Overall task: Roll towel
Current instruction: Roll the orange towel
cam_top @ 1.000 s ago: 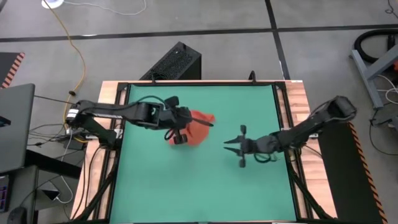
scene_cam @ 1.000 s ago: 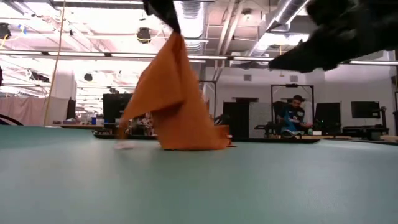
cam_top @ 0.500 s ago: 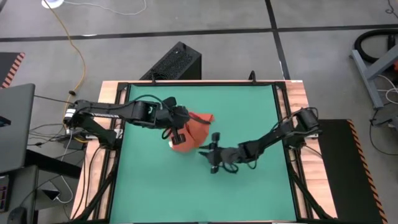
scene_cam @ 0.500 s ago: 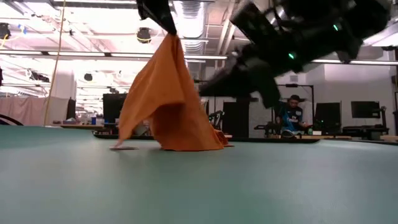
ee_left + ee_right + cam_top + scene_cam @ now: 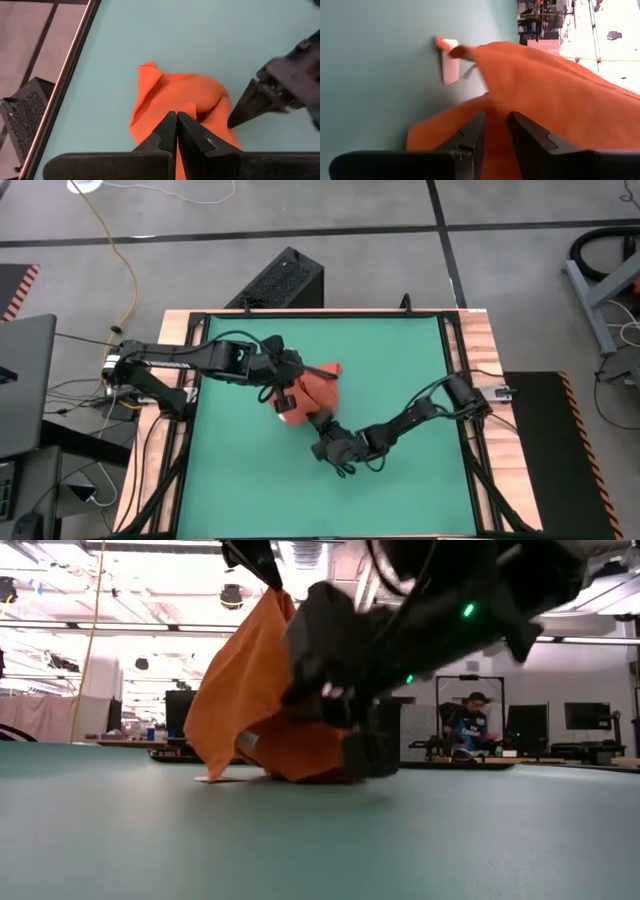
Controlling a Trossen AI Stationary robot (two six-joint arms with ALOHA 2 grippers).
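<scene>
The fingers (image 5: pixel 167 131) of the left gripper (image 5: pixel 287 376) are pressed together on a fold of the soft orange-red cloth towel (image 5: pixel 310 394), pinching it at its highest point so that the cloth hangs from them in a tent shape, as the low view shows (image 5: pixel 255 690). The lower edge of the towel rests on the green mat (image 5: pixel 400 360) that covers the wooden tabletop (image 5: pixel 482 340), left of the mat's centre and toward the left arm. A small white tag (image 5: pixel 449 67) at one corner of the towel lies flat on the mat. The right gripper (image 5: pixel 322 435) is low at the towel's near edge; its two dark fingers (image 5: pixel 470 137) stand a little apart, one on each side of a thin layer of the cloth, and whether they press on it cannot be told. In the left wrist view the right gripper's fingers (image 5: pixel 247 107) show as a dark wedge touching the edge of the towel. In the low view the right arm crosses in front of the hanging cloth. Beyond the tabletop, a seated person (image 5: pixel 468 728) shows in the room behind, and a black perforated box (image 5: pixel 280 280) stands on the floor at the tabletop's far edge.
</scene>
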